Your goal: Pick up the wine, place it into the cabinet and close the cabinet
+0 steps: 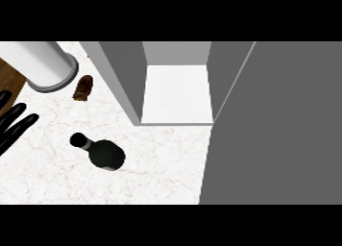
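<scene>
The cabinet (177, 91) stands open, its white inner floor showing between grey walls and its grey door (287, 125) swung out to its right. The wine (102, 153), a dark bottle, sits outside the cabinet on the marble tabletop (152, 178), in front and to the left of the opening. Left of the cabinet are a white cylinder (42, 65) and a small brown object (83, 88). The left robot hand (7, 127) is farthest left, well apart from the wine, with its fingers straight and spread.

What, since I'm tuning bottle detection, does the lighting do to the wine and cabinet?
Head view: the wine reads near-black against the pale counter, with no glare and hardly any cast shadow; the cabinet has a bright white floor, and its door is an even grey.
</scene>
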`<move>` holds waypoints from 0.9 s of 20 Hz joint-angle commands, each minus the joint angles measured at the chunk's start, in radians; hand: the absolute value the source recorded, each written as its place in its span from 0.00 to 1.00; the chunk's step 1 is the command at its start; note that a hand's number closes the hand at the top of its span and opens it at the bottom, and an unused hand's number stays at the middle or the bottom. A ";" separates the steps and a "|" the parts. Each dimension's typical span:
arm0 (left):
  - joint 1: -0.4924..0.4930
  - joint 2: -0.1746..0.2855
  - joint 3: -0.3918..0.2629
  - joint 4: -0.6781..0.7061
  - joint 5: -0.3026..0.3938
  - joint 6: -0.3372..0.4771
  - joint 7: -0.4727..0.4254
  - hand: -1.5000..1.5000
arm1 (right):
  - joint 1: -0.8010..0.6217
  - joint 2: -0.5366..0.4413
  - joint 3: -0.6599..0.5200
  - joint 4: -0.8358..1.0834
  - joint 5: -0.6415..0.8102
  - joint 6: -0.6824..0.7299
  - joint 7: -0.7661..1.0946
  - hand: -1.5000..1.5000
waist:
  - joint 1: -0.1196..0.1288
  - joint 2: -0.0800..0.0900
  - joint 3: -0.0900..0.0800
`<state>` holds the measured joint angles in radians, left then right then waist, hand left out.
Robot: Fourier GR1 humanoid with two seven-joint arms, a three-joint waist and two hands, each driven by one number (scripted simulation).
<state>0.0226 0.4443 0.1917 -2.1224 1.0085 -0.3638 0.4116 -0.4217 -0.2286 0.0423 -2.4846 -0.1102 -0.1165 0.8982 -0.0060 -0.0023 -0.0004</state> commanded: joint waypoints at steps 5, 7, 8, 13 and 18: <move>-0.052 -0.076 -0.013 0.130 -0.147 -0.041 -0.059 0.00 | 0.021 -0.004 -0.040 -0.091 -0.082 0.026 0.022 0.00 | 0.000 0.002 0.001; -0.045 -0.109 -0.025 0.210 -0.217 -0.111 -0.119 0.00 | -0.075 -0.031 -0.075 -0.092 -0.095 -0.004 0.108 0.00 | -0.004 0.002 0.000; -0.079 -0.102 -0.051 0.172 -0.229 -0.033 -0.069 0.00 | -0.038 0.009 -0.003 -0.129 -0.047 -0.019 0.086 0.00 | -0.005 0.001 0.000; -0.050 -0.108 -0.047 0.186 -0.276 -0.065 -0.075 0.00 | -0.125 -0.025 -0.010 -0.158 -0.037 -0.047 0.211 0.00 | -0.003 -0.002 0.000; 0.001 -0.141 -0.039 0.335 -0.375 -0.201 -0.202 0.00 | -0.130 0.000 -0.006 -0.134 -0.035 -0.060 0.192 0.00 | 0.000 -0.001 -0.001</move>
<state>-0.0014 0.3093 0.1398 -1.8530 0.6767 -0.5046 0.2610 -0.5540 -0.2440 0.0204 -2.4872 -0.0996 -0.1414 0.9983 -0.0081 -0.0025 -0.0007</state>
